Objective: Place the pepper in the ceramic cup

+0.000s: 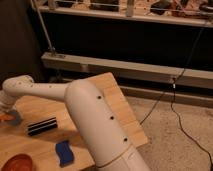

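Your arm point(95, 120) fills the middle of the view, a thick white limb that rises from the bottom edge, bends at the elbow and reaches left across the wooden tabletop point(112, 92). Your gripper point(4, 107) sits at the far left edge, right above the ceramic cup point(12, 120), and it is mostly cut off by the frame, so you cannot tell how it stands. The cup shows only as a blue-grey curve at the left border of the tabletop. A small patch of orange point(5, 116) sits at the cup's rim just below the wrist; it looks like the pepper, though too little of it shows to be sure whether it lies inside the cup. Just right of the cup lies 1 dark flat bar point(42, 126). Nearer you, the blue sponge point(64, 152) rests beside the arm, and the reddish-brown bowl point(16, 163) sits at the bottom left corner. A black cable point(175, 102) trails over the speckled floor point(180, 135) on the right.
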`<state>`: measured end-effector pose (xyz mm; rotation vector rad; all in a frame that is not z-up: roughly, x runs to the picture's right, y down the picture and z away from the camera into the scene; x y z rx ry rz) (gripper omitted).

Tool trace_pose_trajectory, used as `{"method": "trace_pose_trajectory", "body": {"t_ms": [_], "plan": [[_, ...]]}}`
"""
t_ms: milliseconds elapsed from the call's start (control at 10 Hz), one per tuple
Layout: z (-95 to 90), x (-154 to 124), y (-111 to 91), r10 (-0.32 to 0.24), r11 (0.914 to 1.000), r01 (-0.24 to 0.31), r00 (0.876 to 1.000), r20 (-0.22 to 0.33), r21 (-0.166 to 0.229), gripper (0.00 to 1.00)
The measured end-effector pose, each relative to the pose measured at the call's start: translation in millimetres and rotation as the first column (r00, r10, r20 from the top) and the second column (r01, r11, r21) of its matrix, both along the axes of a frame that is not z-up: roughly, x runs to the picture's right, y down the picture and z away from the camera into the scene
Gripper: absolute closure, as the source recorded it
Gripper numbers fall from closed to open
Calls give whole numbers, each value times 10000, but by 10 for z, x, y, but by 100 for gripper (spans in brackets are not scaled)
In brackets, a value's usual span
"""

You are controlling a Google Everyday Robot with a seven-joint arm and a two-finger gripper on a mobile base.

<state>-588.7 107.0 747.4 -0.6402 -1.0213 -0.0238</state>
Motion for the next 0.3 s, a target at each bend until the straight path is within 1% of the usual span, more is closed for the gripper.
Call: {"method": "trace_pose_trajectory", "body": {"t_ms": [300], "plan": [[16, 96, -24, 9, 10000, -9, 10000, -36, 53, 20]]}}
